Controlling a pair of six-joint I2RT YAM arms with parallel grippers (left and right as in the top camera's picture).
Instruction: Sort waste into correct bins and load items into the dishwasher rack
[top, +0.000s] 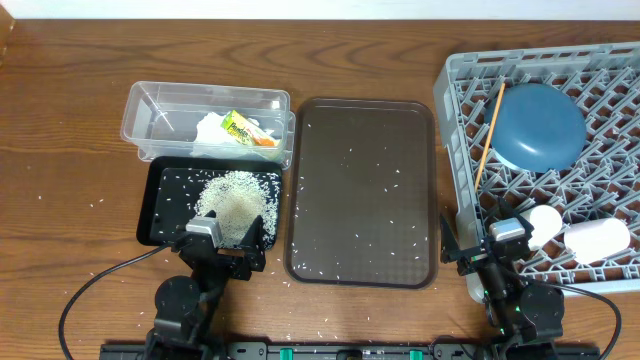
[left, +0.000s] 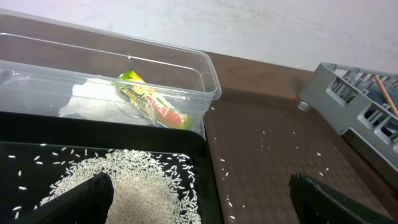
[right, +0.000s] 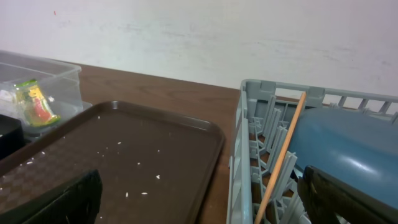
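Lower left, the left pincer (top: 218, 243) gapes wide above the black tray (top: 158, 205) of rice (top: 236, 203). Lower right, the right pincer (top: 497, 246) is equally wide, empty.

Likely a robot lab; wooden table (top: 60, 130), bare white wall (right: 186, 31), dishwasher rack (top: 452, 120).

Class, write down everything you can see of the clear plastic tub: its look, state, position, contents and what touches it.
The clear plastic tub is rectangular and see-through, with rounded corners and a lipped rim. It stands upright on the wooden table, just behind the black tray and left of the brown serving tray. At its right end lie crumpled white tissue and a yellow-green snack wrapper; its left part is bare.
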